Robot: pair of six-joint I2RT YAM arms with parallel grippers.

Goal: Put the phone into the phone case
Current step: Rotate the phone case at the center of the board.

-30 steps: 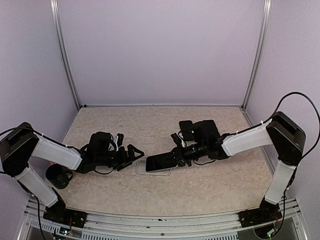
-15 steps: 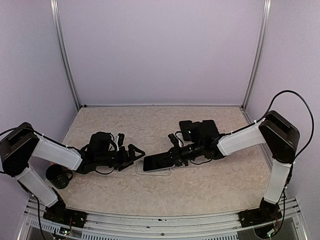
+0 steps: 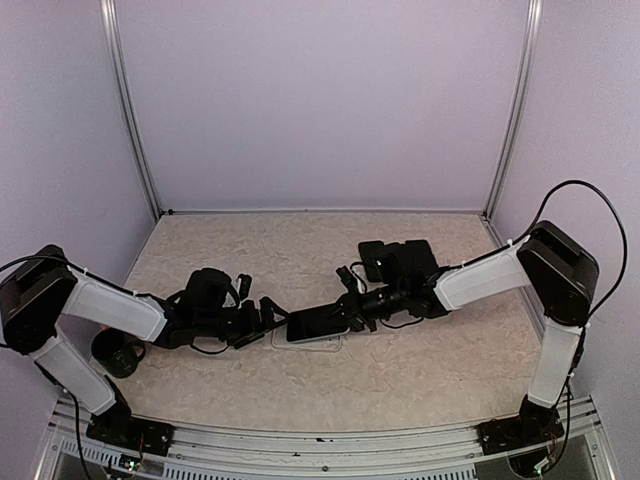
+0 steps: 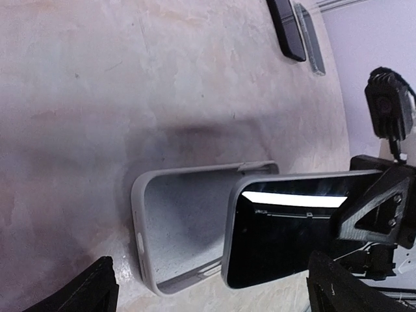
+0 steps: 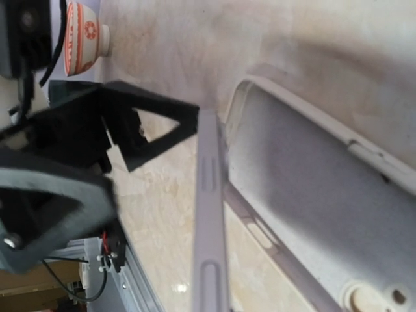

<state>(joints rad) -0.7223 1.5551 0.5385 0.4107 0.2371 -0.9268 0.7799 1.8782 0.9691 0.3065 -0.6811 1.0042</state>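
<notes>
The grey phone case [image 3: 300, 338] lies flat and open side up on the table; it also shows in the left wrist view [image 4: 175, 221] and the right wrist view [image 5: 325, 188]. My right gripper [image 3: 352, 313] is shut on the black phone [image 3: 318, 323] and holds it tilted over the case's right half, its left end low. The phone's screen shows in the left wrist view [image 4: 292, 234] and its grey edge in the right wrist view [image 5: 209, 227]. My left gripper [image 3: 267, 315] is open and empty, low at the case's left end, one finger [image 4: 91, 289] on each side.
A bowl [image 3: 115, 352] sits by the left arm near the front left edge, white with red marks in the right wrist view [image 5: 84, 39]. Dark flat phones or cases [image 3: 400, 258] lie at the back right, also in the left wrist view [image 4: 289, 29].
My left gripper has barely moved, still at the case's left end. My right gripper shifted the phone slightly left over the case, then held still.
</notes>
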